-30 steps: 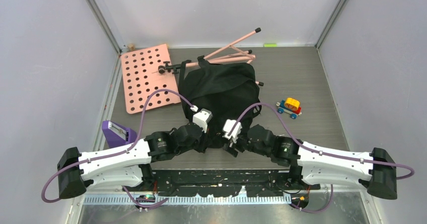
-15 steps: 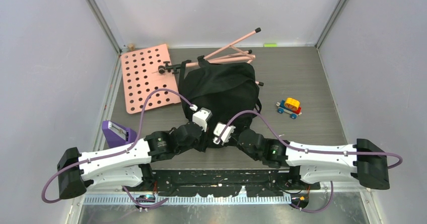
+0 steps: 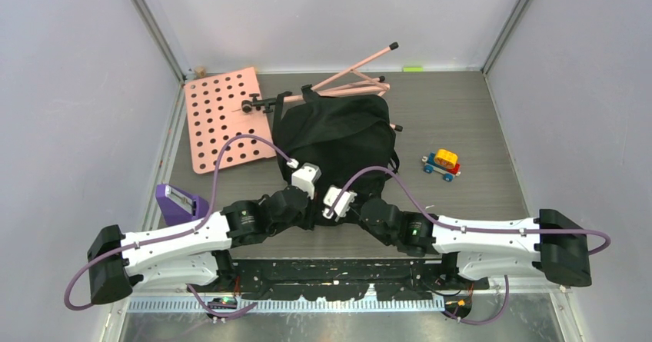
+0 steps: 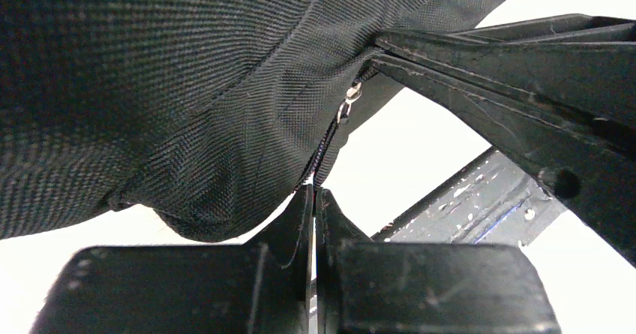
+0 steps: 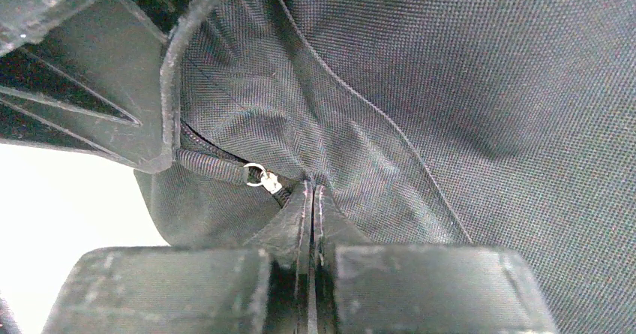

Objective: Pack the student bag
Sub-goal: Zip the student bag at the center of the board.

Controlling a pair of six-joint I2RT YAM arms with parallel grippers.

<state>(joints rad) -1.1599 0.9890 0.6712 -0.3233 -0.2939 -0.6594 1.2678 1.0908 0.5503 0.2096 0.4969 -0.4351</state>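
Observation:
The student bag (image 3: 334,134), a large black fabric backpack, lies in the middle of the table. Both arms meet at its near edge, and their wrist cameras hide the fingertips in the top view. My left gripper (image 4: 315,193) is shut on the bag's zip edge, just below a small metal zip pull (image 4: 348,103). The fabric hangs lifted above the table. My right gripper (image 5: 313,190) is shut on a fold of the bag's fabric (image 5: 465,86) right beside the same zip pull (image 5: 260,176). The left gripper's black fingers (image 5: 105,64) show in the right wrist view's upper left corner.
A pink perforated board (image 3: 227,119) lies left of the bag, with pink stand legs (image 3: 357,73) behind it. A small toy car (image 3: 441,164) sits to the right. A purple object (image 3: 178,204) stands by the left arm. Grey walls enclose the table.
The right arm has moved slightly farther in at the bag's near edge and its gripper has shut on the fabric. The left gripper stayed shut and shifted slightly.

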